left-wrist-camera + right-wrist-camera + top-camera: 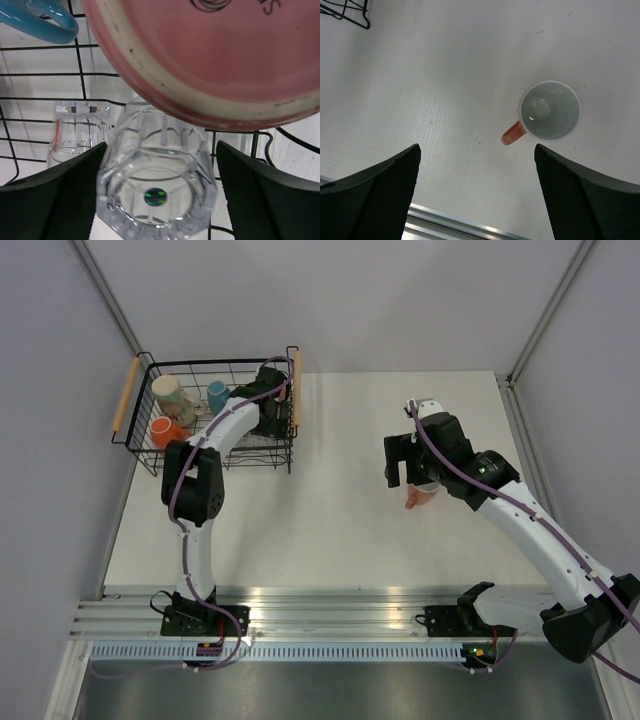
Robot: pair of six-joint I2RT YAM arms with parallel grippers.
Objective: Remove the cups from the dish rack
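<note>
The black wire dish rack stands at the far left, its wires under the cups in the left wrist view. My left gripper is inside its right part. Its open jaws straddle a clear tumbler. A second clear tumbler, a pink-red cup's base and a blue mug are close by. The cream mug, the blue mug and an orange mug sit in the rack's left part. My right gripper is open and empty above the table.
An orange mug with a white inside stands upright on the white table, just beyond my right fingers, and also shows in the top view. The rack's wooden handles are on its left and right sides. A metal rail runs along the near edge.
</note>
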